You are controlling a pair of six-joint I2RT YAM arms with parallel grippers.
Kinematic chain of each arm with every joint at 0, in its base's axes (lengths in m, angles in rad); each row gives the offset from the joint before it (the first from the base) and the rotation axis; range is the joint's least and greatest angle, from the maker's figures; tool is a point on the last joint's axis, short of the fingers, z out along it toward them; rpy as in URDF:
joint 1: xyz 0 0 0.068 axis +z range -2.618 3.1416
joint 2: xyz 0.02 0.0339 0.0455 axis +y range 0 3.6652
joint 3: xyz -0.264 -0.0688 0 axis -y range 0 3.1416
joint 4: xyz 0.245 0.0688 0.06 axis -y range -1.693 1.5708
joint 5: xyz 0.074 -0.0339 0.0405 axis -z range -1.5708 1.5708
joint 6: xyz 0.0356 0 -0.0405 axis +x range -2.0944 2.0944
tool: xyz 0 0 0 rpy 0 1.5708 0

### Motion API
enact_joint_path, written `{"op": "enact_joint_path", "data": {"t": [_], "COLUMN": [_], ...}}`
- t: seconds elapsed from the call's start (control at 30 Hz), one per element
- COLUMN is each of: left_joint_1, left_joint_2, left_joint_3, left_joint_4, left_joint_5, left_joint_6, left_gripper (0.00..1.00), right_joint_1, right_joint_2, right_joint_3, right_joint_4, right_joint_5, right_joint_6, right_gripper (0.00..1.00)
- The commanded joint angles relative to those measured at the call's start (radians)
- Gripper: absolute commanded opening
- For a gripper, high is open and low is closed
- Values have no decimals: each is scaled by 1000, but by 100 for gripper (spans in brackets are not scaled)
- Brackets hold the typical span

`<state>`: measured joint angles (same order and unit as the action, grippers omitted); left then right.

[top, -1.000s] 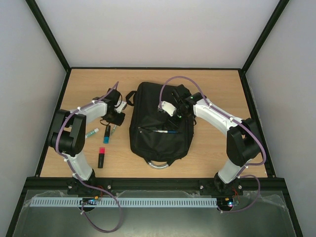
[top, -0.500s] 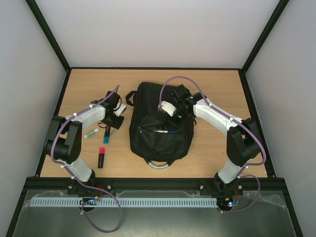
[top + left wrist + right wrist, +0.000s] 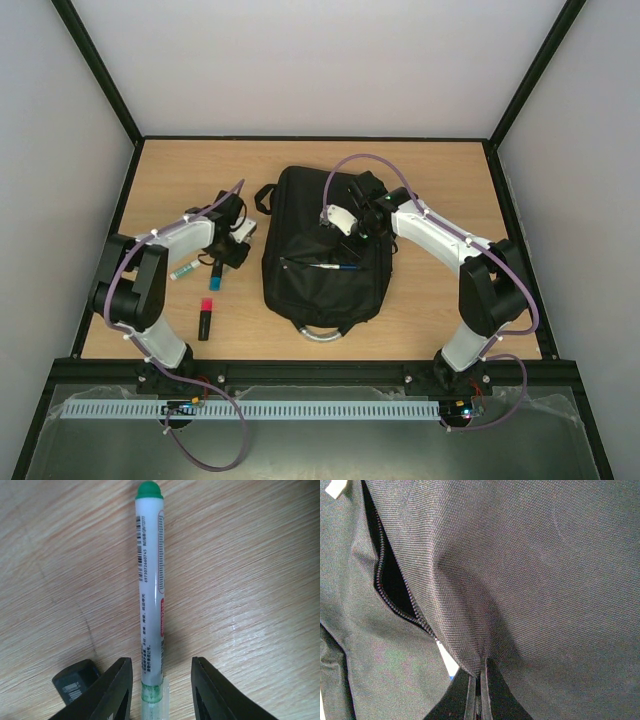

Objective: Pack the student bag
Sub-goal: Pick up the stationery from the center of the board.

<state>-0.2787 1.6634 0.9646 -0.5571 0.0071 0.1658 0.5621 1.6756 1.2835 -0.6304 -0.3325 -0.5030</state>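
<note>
Pinching student bag (image 3: 545, 580) fabric, right gripper (image 3: 479, 692) (pen (image 3: 322, 265) in open pocket (image 3: 392, 585))

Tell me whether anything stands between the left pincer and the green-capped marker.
Nothing visible does. The left pincer is open, and the marker lies on the table between its fingers. A black item lies outside the gap, beside one finger.
</note>
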Motion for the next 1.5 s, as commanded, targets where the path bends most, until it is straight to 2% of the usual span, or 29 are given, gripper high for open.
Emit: {"op": "enact_joint_path", "data": {"t": [0.0, 0.27, 0.63, 0.97, 1.17, 1.47], "left_joint_1": [-2, -51, -53, -54, -61, -71], "left_joint_2": [35, 41, 45, 73, 103, 108], "left_joint_3": [27, 22, 15, 28, 65, 64], "left_joint_4": [-10, -4, -3, -7, -22, -28], "left_joint_5": [6, -34, -96, -76, -67, -71], "left_joint_6": [6, 9, 12, 17, 10, 14], "left_gripper": [34, 34, 31, 27, 23, 9], "right_joint_1": [7, 7, 7, 7, 7, 7], "right_joint_2": [3, -1, 1, 2, -1, -3], "right_joint_3": [7, -1, 0, -1, -4, -8], "right_joint_4": [-85, -84, -77, -76, -74, -73], "right_joint_5": [-42, -37, -39, -42, -40, -36], "right_joint_6": [17, 15, 17, 18, 18, 17], "right_gripper": [1, 1, 1, 1, 1, 1]}}
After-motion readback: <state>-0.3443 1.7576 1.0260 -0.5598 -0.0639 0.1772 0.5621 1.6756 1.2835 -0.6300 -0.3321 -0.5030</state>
